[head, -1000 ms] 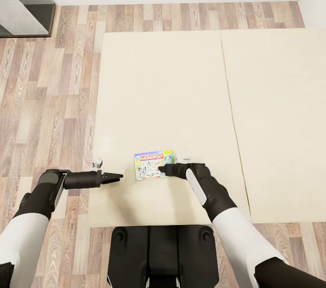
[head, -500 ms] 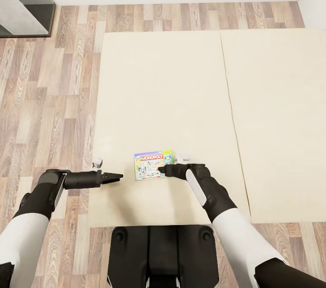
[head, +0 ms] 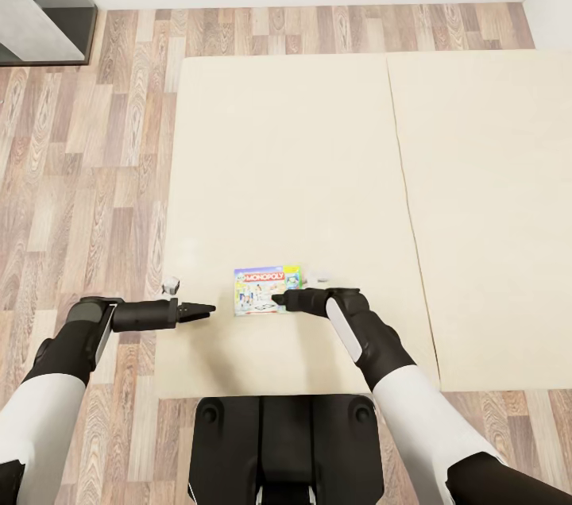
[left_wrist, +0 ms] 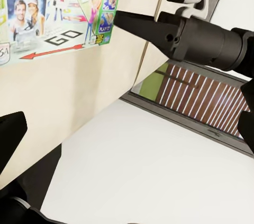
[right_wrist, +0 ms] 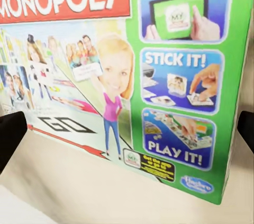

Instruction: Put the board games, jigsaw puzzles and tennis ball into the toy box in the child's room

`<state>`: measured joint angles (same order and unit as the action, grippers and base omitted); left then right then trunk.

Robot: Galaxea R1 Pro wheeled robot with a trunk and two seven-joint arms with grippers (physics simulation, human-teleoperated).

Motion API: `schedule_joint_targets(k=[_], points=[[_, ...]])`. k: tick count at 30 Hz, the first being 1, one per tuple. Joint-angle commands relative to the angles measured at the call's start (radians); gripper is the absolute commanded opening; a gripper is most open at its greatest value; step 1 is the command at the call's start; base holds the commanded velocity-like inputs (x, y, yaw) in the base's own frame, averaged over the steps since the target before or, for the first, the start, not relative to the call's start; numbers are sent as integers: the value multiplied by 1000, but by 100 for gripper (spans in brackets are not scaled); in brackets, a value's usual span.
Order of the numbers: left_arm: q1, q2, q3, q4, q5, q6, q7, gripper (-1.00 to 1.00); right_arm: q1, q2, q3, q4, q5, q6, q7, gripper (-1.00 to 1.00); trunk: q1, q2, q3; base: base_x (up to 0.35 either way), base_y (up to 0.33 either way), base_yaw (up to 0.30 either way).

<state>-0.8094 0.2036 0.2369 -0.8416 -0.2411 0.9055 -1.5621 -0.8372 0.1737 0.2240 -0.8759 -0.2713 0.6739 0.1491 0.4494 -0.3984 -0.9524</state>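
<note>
Monopoly game [head: 259,290] lies flat near the front edge of the bed [head: 302,171], between your two grippers. It's a thin rectangular box, glossy print: red "MONOPOLY" band on top, pale blue-white photo panel with a black "GO" and red arrow, green strip down one side reading "CLICK IT! STICK IT! PLAY IT!" [right_wrist: 182,84]. Bed cover is plain matte beige, smooth, with a seam [head: 407,195] splitting it into two slabs. Floor [head: 87,156] is light wood plank with visible grain; a dark grey unit [head: 40,5] sits in the far left corner against the white wall. Right gripper [head: 278,299] has its tip over the box's right edge, jaws spread, the dark fingertips [right_wrist: 11,137] showing at opposite sides of the right wrist view with the box lid between them. Left gripper [head: 205,310] sits just left of the box, not touching; its fingers are spread wide apart, open on nothing.
</note>
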Motion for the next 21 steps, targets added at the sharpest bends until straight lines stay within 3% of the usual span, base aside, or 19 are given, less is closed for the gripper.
schedule_joint_targets(k=[1,21], points=[[-1,0,2,-1,-10,10,-9,100,0,1,0,-1,-29,6,11,100,1,-2,-1,0,0,0],[-1,0,2,-1,-10,10,-9,100,0,1,-1,0,-30,15,129,100,1,-2,-1,0,0,0]])
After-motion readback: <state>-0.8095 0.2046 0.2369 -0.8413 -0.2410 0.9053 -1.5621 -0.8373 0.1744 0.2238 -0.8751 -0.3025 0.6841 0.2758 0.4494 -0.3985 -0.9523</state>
